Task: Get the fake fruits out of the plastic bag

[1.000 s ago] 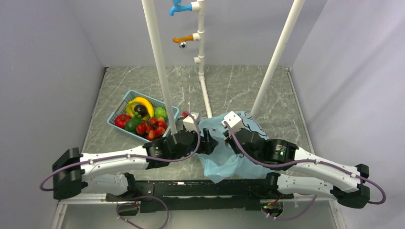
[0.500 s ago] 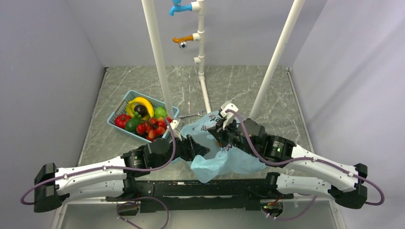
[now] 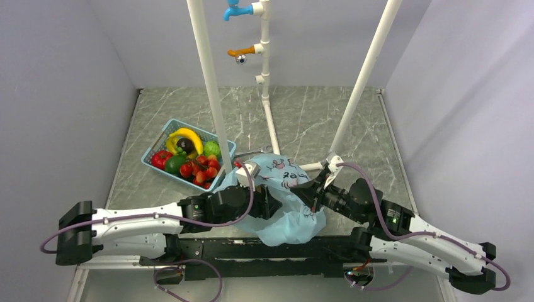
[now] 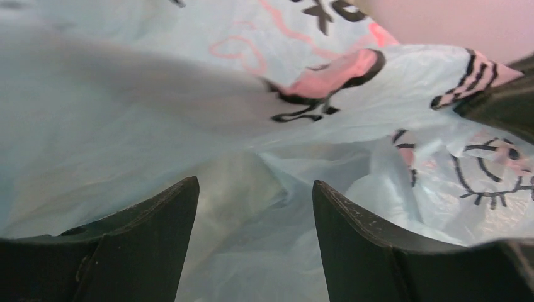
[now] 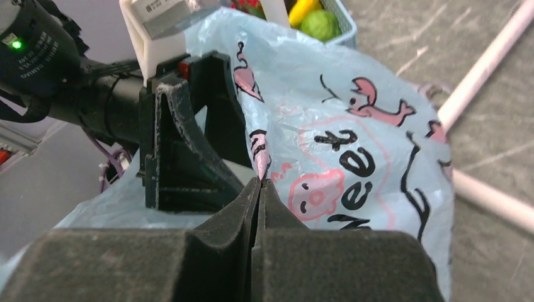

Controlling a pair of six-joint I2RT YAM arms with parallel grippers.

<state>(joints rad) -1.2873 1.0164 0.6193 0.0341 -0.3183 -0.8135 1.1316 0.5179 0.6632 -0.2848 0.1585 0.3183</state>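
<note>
The light-blue plastic bag (image 3: 284,221) lies bunched at the table's near middle, its "Sweet" print up. My right gripper (image 3: 302,189) is shut on a fold of the bag's edge (image 5: 259,171) and holds it up. My left gripper (image 3: 271,202) is open, with its jaws pushed into the bag's mouth; in the left wrist view it (image 4: 255,184) has only bag film (image 4: 189,94) around it and no fruit shows. The fake fruits (image 3: 196,170), red pieces and a dark green one, lie in the blue basket (image 3: 162,134) to the left.
Yellow bananas (image 3: 184,135) and a light green fruit (image 3: 211,148) share the basket. One white post (image 3: 211,88) stands beside the basket and a slanted one (image 3: 362,82) stands at the right. A white pipe (image 3: 313,167) lies on the table behind the bag.
My left gripper has pushed right into the bag's mouth. My right gripper has risen a little with the bag's edge, and the bag has shifted nearer and bunched up.
</note>
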